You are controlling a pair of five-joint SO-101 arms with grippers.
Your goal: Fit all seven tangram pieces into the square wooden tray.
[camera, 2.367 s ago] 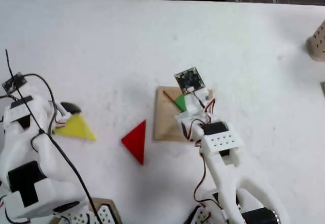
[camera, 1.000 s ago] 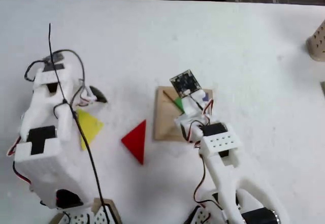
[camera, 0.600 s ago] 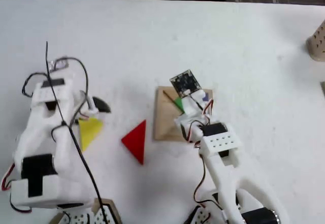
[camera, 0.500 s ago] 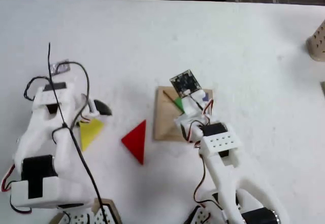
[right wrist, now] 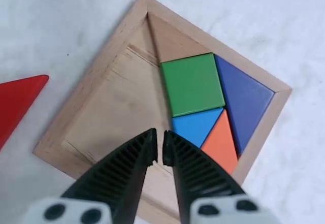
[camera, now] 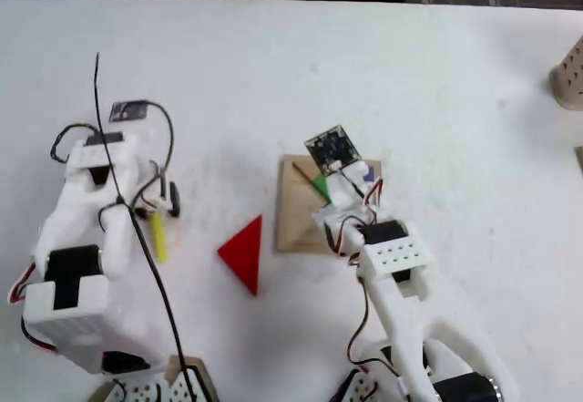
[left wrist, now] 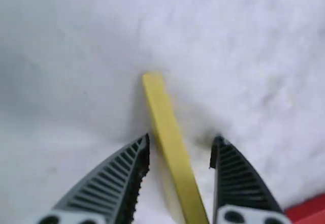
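Observation:
The square wooden tray [camera: 296, 220] [right wrist: 91, 76] lies mid-table. It holds a green square [right wrist: 193, 84], a dark blue triangle [right wrist: 244, 99], a light blue triangle [right wrist: 195, 125] and an orange triangle [right wrist: 223, 142]. My right gripper [right wrist: 158, 135] [camera: 330, 183] hangs over the tray, shut with nothing in it. A red triangle [camera: 244, 252] [right wrist: 18, 102] lies flat just left of the tray. Farther left, the yellow piece [camera: 159, 236] [left wrist: 157, 102] stands on its edge. My left gripper [left wrist: 181, 141] [camera: 168, 203] is open astride it, with a small gap on each side.
A pale wooden block with holes [camera: 569, 74] stands at the table's right edge. A wooden base [camera: 187, 379] sits at the front by the left arm. The white table ends at a dark far edge. A red corner [left wrist: 310, 209] is close to the right of the left gripper.
The left arm swung over the yellow triangle, which went from lying flat to standing on edge between the fingers. The right arm barely moved.

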